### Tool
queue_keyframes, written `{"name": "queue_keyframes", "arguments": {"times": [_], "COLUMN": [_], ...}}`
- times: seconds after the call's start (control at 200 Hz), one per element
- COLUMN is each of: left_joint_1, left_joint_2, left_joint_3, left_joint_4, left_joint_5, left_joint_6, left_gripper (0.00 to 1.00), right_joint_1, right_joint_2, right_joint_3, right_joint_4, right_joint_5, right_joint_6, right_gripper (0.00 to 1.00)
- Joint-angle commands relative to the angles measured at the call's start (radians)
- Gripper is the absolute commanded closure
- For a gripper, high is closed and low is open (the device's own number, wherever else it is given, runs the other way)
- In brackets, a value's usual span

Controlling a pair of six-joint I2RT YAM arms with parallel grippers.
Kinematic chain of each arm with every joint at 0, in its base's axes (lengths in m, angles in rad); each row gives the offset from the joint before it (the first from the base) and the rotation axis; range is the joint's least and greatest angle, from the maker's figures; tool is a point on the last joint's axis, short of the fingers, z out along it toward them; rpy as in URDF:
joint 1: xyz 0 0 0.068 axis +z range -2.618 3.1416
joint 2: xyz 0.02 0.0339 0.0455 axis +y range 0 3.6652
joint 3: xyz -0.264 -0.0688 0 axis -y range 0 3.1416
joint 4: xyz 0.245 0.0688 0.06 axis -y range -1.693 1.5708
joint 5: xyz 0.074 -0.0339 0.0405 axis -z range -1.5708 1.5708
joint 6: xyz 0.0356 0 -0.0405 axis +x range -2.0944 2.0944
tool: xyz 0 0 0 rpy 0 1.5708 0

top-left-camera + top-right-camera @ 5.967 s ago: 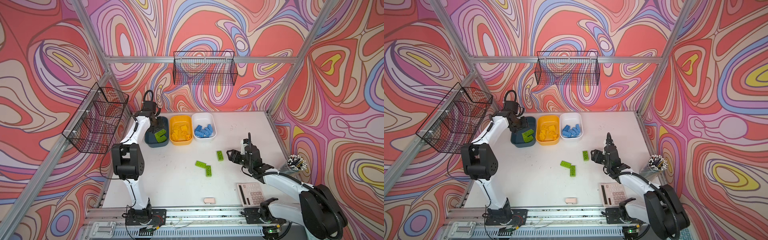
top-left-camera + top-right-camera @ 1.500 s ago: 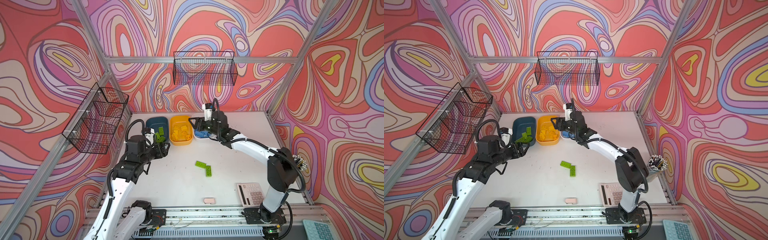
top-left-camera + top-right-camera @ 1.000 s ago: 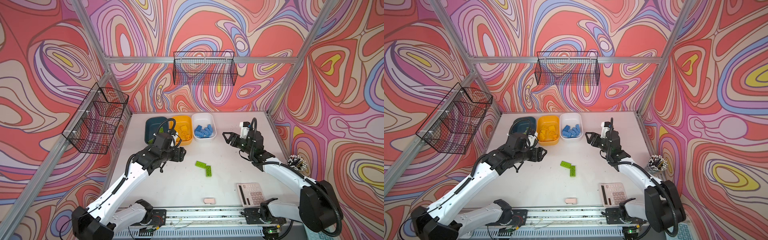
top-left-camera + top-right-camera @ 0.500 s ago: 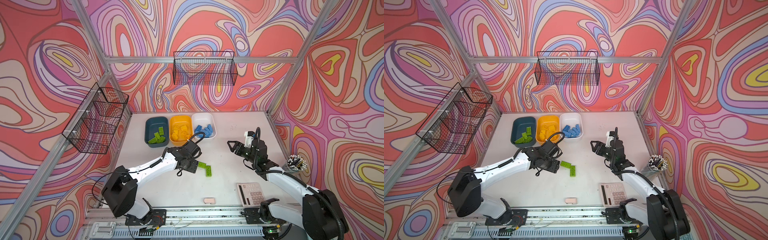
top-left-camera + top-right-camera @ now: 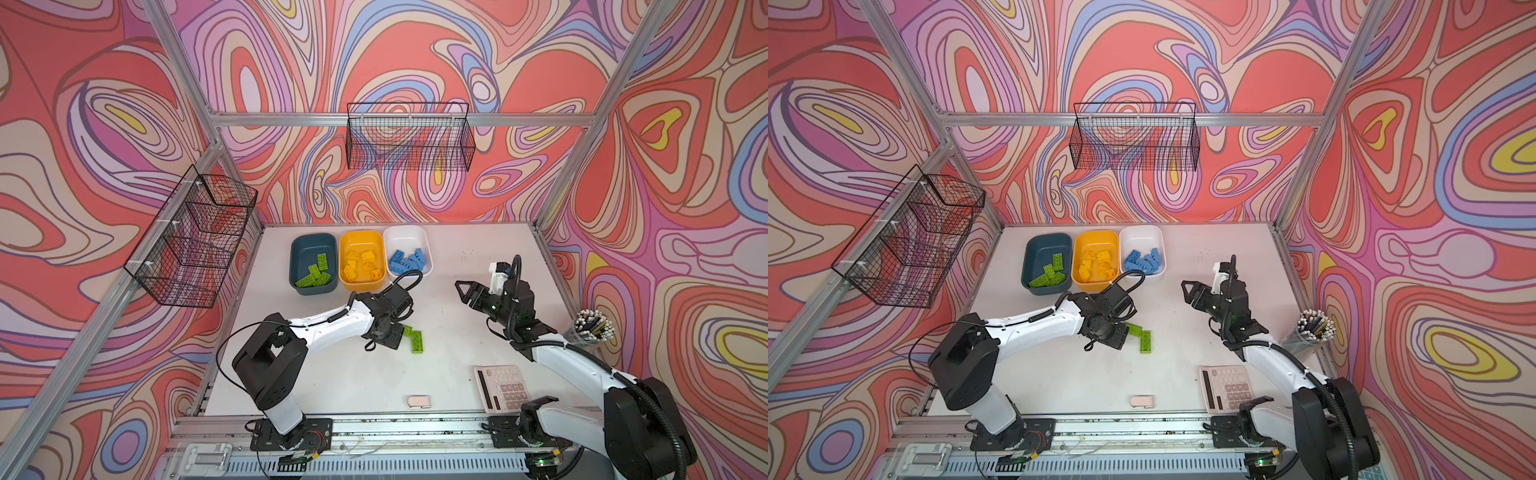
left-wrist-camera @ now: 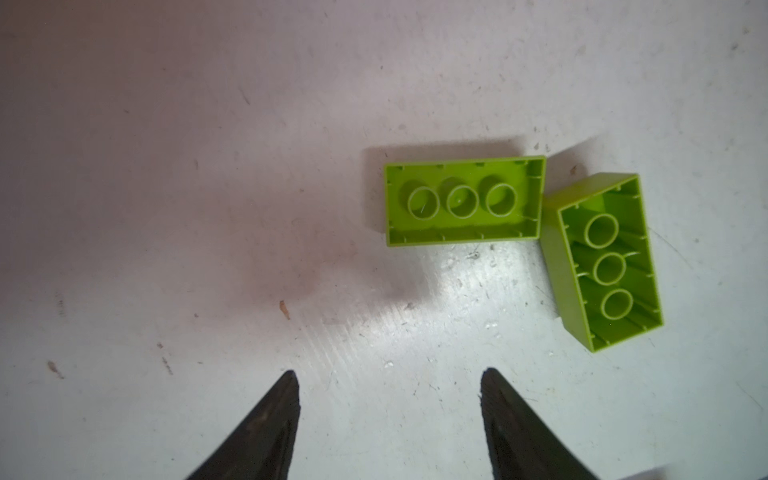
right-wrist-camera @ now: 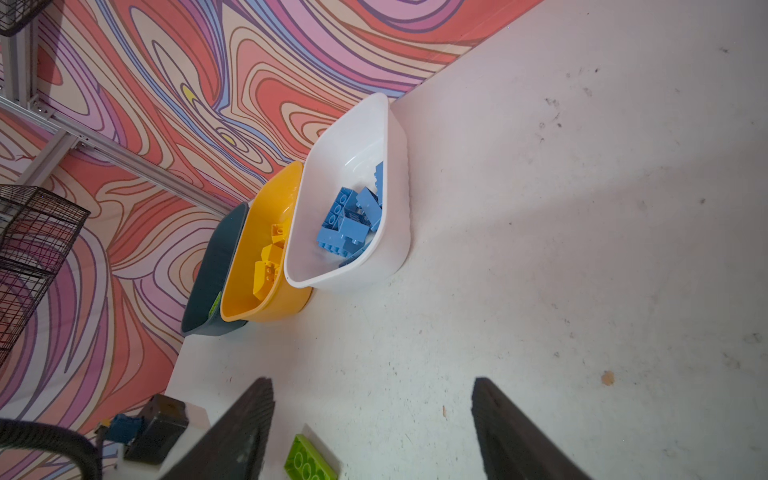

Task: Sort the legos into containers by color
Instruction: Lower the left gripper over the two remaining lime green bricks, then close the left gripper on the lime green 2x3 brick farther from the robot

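Your left tool [image 6: 390, 374] hangs open and empty just short of two green legos [image 6: 463, 201] lying close together in the middle of the desk [image 5: 332, 374]. Close off-centre and you may shove both, or clip one corner and drop it.

White table [image 5: 457, 374] bears tubs [image 5: 361, 286], green bricks [image 5: 417, 343], calculator [image 5: 503, 388].

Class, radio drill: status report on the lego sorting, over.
Left pincer open, empty, short of two green legos, both hollow side up. Right pincer open, empty. Nothing blocking.
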Motion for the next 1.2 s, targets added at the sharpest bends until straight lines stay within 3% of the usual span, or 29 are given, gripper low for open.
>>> {"name": "queue_keyframes", "arguments": {"times": [0.0, 0.526, 1.197], "left_joint_1": [-0.010, -0.008, 0.022], "left_joint_2": [0.052, 0.176, 0.338], "left_joint_3": [0.041, 0.109, 0.327], "left_joint_4": [-0.024, 0.005, -0.023], "left_joint_5": [0.024, -0.009, -0.105], "left_joint_6": [0.021, 0.045, 0.139], "left_gripper": [0.30, 0.29, 0.29], "right_joint_1": [-0.004, -0.004, -0.004], "right_joint_2": [0.012, 0.025, -0.002], "right_joint_3": [-0.018, -0.017, -0.029], "right_joint_4": [0.036, 0.029, 0.040], "right_joint_5": [-0.001, 0.009, 0.005], "right_joint_6": [0.013, 0.005, 0.006], "right_gripper": [0.21, 0.20, 0.21]}}
